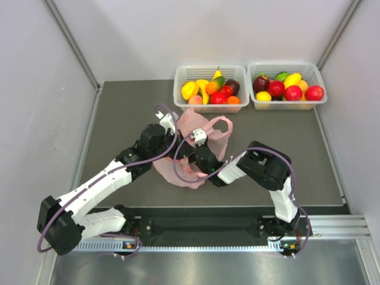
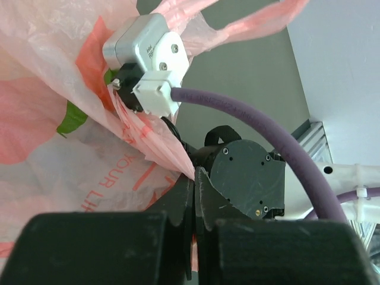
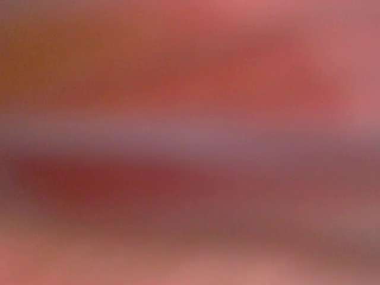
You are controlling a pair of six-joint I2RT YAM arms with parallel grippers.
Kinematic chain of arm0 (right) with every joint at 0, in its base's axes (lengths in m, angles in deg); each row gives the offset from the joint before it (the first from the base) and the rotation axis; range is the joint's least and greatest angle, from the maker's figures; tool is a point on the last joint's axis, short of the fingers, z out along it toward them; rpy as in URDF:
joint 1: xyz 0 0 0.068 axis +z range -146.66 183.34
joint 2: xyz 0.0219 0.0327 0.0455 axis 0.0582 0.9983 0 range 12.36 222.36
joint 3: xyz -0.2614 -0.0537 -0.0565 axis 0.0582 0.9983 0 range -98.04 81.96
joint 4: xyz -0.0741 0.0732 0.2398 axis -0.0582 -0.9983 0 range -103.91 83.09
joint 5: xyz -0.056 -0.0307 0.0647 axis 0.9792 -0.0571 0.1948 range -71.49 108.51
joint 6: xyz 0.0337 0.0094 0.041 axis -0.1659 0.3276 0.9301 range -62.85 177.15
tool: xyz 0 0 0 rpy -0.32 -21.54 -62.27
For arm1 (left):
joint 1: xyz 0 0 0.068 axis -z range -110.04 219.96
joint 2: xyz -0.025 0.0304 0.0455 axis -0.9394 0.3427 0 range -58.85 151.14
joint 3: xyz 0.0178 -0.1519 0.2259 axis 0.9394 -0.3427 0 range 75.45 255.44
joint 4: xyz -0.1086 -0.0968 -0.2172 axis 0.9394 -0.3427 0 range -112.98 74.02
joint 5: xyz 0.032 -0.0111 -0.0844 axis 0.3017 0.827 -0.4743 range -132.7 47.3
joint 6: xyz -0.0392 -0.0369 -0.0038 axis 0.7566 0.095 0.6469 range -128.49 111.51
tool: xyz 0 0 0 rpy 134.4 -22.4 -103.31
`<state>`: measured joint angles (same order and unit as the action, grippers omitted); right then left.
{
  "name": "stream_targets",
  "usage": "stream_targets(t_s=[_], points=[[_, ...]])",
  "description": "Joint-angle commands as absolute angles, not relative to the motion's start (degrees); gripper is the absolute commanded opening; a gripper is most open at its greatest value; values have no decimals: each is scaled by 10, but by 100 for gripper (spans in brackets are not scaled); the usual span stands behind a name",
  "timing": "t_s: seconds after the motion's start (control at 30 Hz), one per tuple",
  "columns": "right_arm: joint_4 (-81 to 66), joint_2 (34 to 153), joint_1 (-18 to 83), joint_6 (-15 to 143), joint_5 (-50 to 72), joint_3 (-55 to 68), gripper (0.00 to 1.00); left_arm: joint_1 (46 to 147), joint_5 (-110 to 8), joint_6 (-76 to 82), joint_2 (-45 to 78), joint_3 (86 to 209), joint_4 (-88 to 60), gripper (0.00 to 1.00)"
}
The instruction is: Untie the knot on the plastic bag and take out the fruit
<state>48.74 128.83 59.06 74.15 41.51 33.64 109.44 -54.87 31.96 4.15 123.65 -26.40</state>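
Observation:
The pink plastic bag [image 1: 199,127] lies crumpled mid-table between both arms. One handle loop [image 1: 221,120] lies open at its far right; I see no tied knot. My left gripper [image 2: 196,178] is shut on a pinched fold of the bag's film [image 2: 160,151]; in the top view it sits over the bag's middle. My right gripper [image 1: 196,159] reaches into the bag and its fingers are hidden by film. The right wrist view is only a pink blur. Orange [image 2: 89,56], green [image 2: 71,119] and peach [image 2: 24,133] shapes show at the film; I cannot tell whether they are fruit.
Two white baskets stand at the back, the left one [image 1: 181,94] and the right one [image 1: 254,102], both full of mixed toy fruit. The left basket is just behind the bag. Grey walls close in on both sides. Purple cables loop over both wrists.

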Motion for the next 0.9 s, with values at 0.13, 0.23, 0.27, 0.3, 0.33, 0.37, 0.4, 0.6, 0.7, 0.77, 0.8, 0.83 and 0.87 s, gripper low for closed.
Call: stream_targets(t_s=[0.13, 0.23, 0.27, 0.3, 0.33, 0.37, 0.4, 0.6, 0.7, 0.77, 0.8, 0.83, 0.87], points=[[517, 1319, 559, 761, 372, 313, 58, 1104, -598, 329, 37, 1235, -222, 0], [555, 1301, 558, 762, 373, 350, 27, 1105, -590, 324, 31, 1235, -230, 0], [582, 1285, 558, 763, 376, 378, 21, 1104, -587, 321, 29, 1235, -233, 0], [591, 1274, 558, 761, 378, 392, 14, 1105, -583, 319, 28, 1234, -234, 0], [596, 1265, 558, 761, 380, 405, 11, 1104, -581, 319, 27, 1234, -238, 0], [601, 1243, 558, 759, 383, 431, 10, 1105, -580, 316, 26, 1234, -241, 0], [608, 1232, 558, 756, 384, 445, 8, 1105, -575, 314, 26, 1234, -245, 0], [648, 1131, 567, 757, 381, 569, 1, 1105, -539, 293, 13, 1235, -287, 0], [643, 1085, 576, 759, 379, 613, 6, 1104, -526, 291, 1, 1241, -309, 0], [631, 1051, 580, 768, 381, 634, 18, 1104, -546, 299, -8, 1259, -314, 0], [619, 1040, 580, 773, 385, 638, 25, 1105, -552, 303, -9, 1267, -315, 0], [590, 1031, 581, 776, 387, 641, 31, 1105, -554, 309, -15, 1283, -316, 0], [578, 1015, 582, 781, 389, 641, 40, 1106, -561, 311, -17, 1293, -318, 0]])
